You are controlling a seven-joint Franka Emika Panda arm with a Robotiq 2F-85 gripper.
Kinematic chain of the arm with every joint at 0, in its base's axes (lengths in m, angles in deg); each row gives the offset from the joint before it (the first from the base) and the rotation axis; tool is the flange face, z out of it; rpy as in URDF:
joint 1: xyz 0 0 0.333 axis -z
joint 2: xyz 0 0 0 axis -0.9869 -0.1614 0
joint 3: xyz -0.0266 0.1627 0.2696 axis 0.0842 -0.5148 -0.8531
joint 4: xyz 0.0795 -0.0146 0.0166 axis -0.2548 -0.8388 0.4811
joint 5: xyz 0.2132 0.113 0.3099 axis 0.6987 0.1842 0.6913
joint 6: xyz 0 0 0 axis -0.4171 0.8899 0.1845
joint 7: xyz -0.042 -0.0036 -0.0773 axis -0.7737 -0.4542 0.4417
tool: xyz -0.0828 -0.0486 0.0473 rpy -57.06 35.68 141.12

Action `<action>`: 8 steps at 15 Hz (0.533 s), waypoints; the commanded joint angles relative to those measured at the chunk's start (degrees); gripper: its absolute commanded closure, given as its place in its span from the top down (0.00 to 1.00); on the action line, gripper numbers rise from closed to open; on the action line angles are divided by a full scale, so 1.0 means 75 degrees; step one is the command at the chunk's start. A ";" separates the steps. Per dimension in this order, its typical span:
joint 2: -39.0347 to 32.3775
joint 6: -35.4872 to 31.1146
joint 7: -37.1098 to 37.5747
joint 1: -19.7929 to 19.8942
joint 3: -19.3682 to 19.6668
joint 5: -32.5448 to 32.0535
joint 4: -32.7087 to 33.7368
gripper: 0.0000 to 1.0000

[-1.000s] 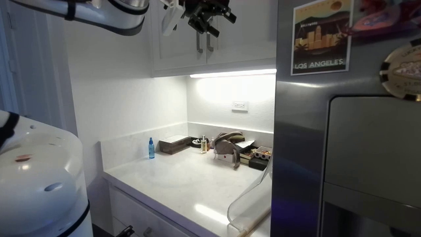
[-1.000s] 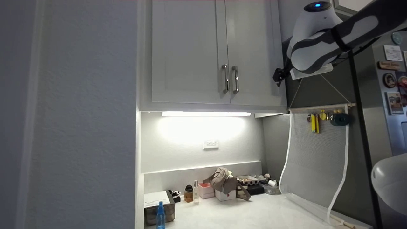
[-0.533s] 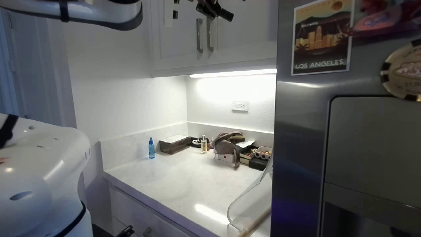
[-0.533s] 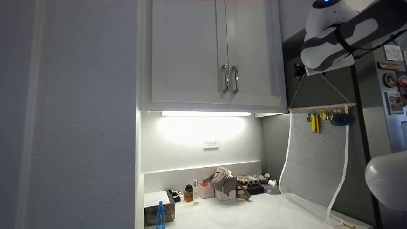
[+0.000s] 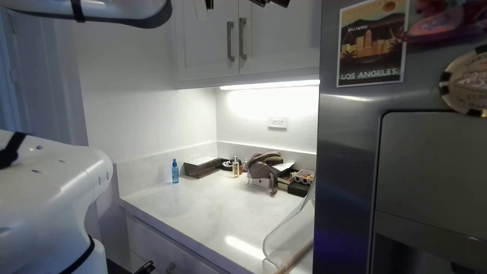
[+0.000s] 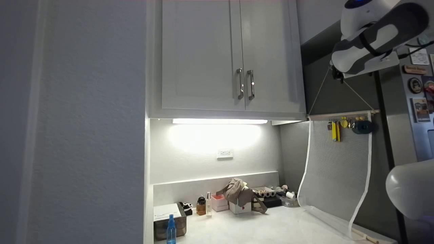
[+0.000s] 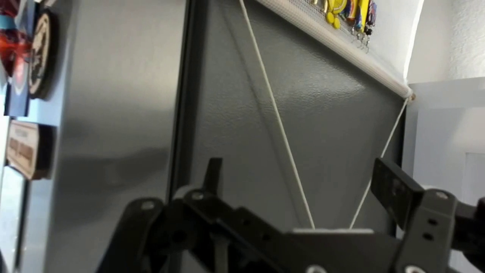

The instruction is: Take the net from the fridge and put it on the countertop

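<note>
The net (image 6: 337, 166) is a whitish mesh sheet hanging from a pale wooden rod by a thin cord, against the dark grey side of the fridge (image 6: 400, 101). Its lower end (image 5: 291, 232) curves onto the white countertop (image 5: 213, 205). My gripper (image 6: 337, 74) is high up beside the cord's top, partly hidden behind the arm. In the wrist view the gripper (image 7: 303, 182) is open. The cord (image 7: 278, 117) shows in the gap between the fingers, with one strand passing behind the right finger; whether it touches them I cannot tell. The cord's top is hidden behind the gripper's body.
White cabinets (image 6: 203, 54) with metal handles hang above the counter. Along its back are a blue spray bottle (image 5: 175, 173), a brown box (image 5: 201, 167), a cloth bag (image 5: 262, 167) and small boxes. Keychains (image 6: 335, 130) hang on the net's upper part. Magnets (image 6: 415, 85) dot the fridge front.
The gripper has moved away from the cabinet doors toward the fridge side and the net's cord. It has moved mostly out of an exterior view. Its jaws and the net look the same.
</note>
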 commanded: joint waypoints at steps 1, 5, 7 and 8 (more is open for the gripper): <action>-0.0236 -0.0325 0.0046 0.0410 -0.0149 -0.0117 0.0135 1.00; -0.0609 -0.0948 -0.0221 0.0545 -0.0206 -0.0217 0.0281 1.00; -0.0843 -0.1256 -0.0271 0.0659 -0.0242 -0.0262 0.0377 1.00; -0.0988 -0.1403 -0.0295 0.0728 -0.0250 -0.0273 0.0439 1.00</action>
